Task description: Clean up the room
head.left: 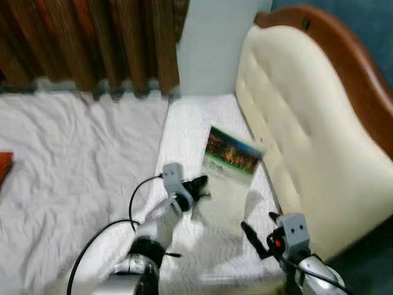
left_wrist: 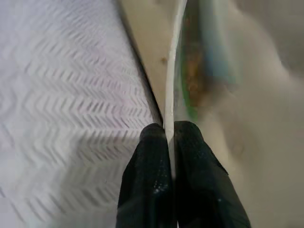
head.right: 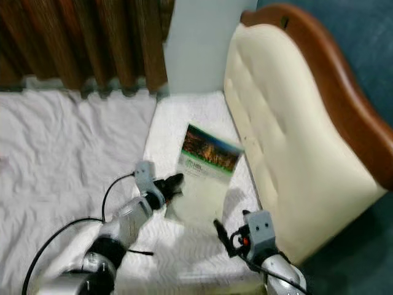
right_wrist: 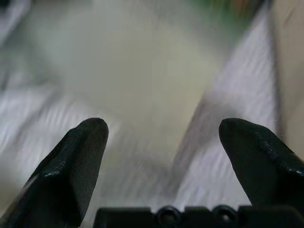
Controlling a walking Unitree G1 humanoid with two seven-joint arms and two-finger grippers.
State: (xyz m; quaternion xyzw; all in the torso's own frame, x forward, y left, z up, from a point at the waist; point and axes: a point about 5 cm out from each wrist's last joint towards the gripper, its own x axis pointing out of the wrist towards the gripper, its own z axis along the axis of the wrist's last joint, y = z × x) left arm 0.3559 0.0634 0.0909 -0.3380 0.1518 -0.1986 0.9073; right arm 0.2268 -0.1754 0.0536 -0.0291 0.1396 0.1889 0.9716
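A thin booklet (head.left: 228, 178) with a pale cover and a green and brown picture at its far end is held tilted over the white mattress (head.left: 190, 129), beside the headboard. My left gripper (head.left: 200, 184) is shut on the booklet's left edge; in the left wrist view its two black fingers (left_wrist: 153, 180) pinch the white sheet edge (left_wrist: 176, 71) between them. My right gripper (head.left: 258, 236) hovers open just short of the booklet's near right corner. In the right wrist view its fingertips (right_wrist: 83, 152) stand wide apart with the pale booklet (right_wrist: 128, 66) ahead of them.
A cream padded headboard (head.left: 307, 141) with a brown wooden rim rises on the right. White rumpled bedding (head.left: 73, 160) spreads to the left. Brown curtains (head.left: 92, 43) hang behind the bed. An orange-red object (head.left: 3, 165) lies at the far left edge.
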